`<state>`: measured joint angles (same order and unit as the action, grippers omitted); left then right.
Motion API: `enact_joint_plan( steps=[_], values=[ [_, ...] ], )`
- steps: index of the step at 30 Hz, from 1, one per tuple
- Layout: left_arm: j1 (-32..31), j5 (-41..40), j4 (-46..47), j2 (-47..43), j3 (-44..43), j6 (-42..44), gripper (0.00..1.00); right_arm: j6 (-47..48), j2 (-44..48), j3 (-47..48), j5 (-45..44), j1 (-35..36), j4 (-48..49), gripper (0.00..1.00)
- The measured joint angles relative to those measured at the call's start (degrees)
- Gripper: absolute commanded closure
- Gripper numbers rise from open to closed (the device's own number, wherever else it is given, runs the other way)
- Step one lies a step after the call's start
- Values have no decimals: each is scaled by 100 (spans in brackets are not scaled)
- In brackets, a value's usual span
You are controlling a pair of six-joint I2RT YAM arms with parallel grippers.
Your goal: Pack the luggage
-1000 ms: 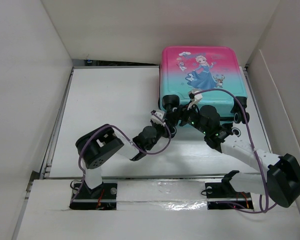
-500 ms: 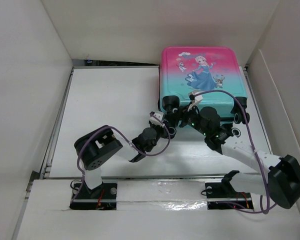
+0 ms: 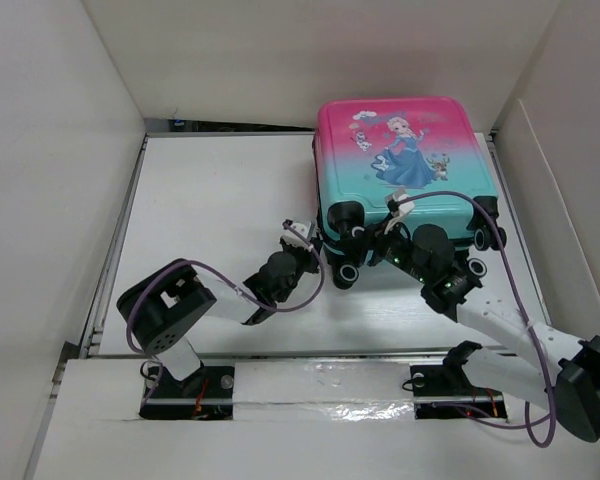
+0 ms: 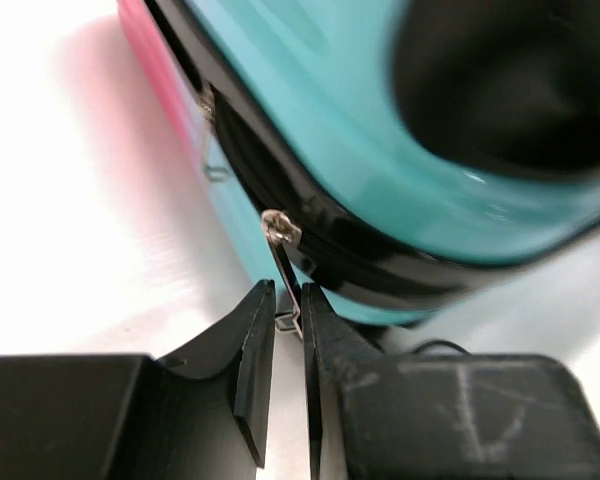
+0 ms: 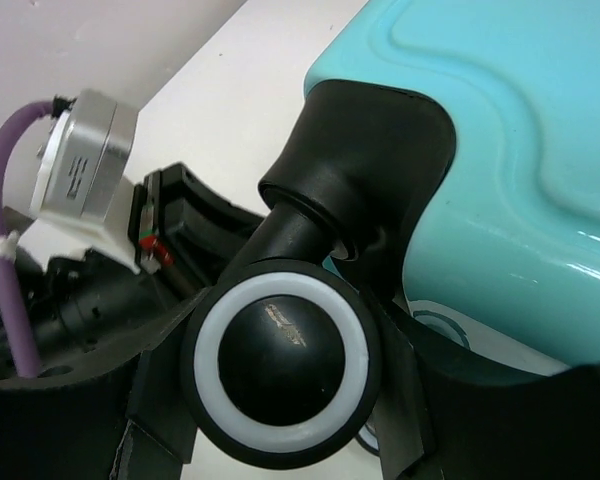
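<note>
Top external shows the white desk (image 3: pixel 210 200) carrying the luggage (image 3: pixel 405 150). It lies flat, princess side up, just beyond both pairs of fingers, with its wheeled end turned toward them. The right fingers (image 5: pixel 408 390) stand on both sides of one black wheel (image 5: pixel 280 360) with a white ring and clasp it between them. The left fingers (image 4: pixel 250 350) are at the near left corner of the luggage. They are almost pressed together and pinch the thin metal zip pull (image 4: pixel 283 262), which reaches from the black zip band down between them.
</note>
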<state>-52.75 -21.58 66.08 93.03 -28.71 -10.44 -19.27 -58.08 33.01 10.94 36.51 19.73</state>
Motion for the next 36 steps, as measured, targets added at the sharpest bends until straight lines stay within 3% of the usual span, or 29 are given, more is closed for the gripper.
enact_joint_plan(
  steps=[8,19,20,22,23,24,27,32,35,36],
  values=[
    [568,518,-155,-11,-68,181,100,260,343,-87,227,133,-435,100],
    [1429,1622,-896,557,-981,50,98,728,-28,146,-17,411,-422,100],
    [1460,1652,-922,544,-979,-37,79,752,-61,173,-26,437,-422,100],
    [1545,1541,-1102,435,-953,-284,57,754,-140,236,-24,472,-424,100],
    [1650,1346,-1207,315,-911,-450,38,752,-179,278,-17,487,-442,100],
    [1790,1152,-1281,173,-848,-592,31,750,-238,321,2,518,-466,100],
    [2243,463,-1425,-706,-352,-1287,18,750,-614,610,70,667,-525,100],
    [2269,-299,-2061,-2966,522,-2249,12,876,-1558,1366,188,1034,-535,100],
    [2243,-494,-2625,-4500,769,-2673,12,1156,-2103,1982,153,1303,-728,69],
    [2243,-544,-2865,-4962,778,-2782,11,1283,-2330,2262,79,1453,-870,2]
  ],
)
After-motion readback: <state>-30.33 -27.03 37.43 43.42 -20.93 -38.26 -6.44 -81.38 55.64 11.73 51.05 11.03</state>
